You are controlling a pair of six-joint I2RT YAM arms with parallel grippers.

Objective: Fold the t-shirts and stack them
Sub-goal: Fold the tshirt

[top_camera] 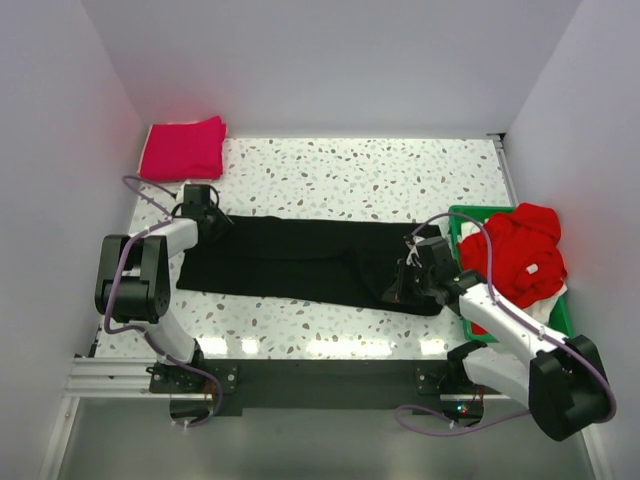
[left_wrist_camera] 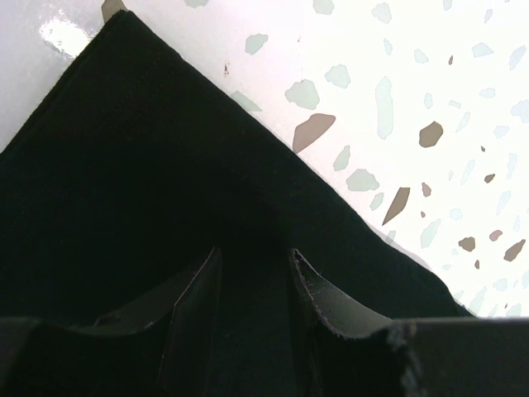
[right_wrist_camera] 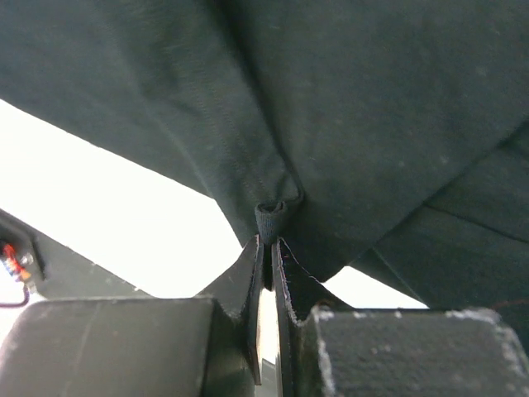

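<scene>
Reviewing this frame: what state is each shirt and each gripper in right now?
Large black cloth t-shirt: laid out flat as a long band, unstacked.
Magenta-pink t-shirt: folded, at the far left corner.
Bright red t-shirt: crumpled in the green plastic tray.
Left gripper: partly open, at the black shirt's corner.
Right gripper: shut on a fold of it.

White arms (top_camera: 172,238), black joints (top_camera: 128,282), purple cables (top_camera: 128,181).

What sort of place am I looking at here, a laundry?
Probably a robotics test booth, not a laundry: plain white walls box in a speckled table, a left arm and right arm are bolted at its near edge, and a black t-shirt lies spread for folding.
</scene>
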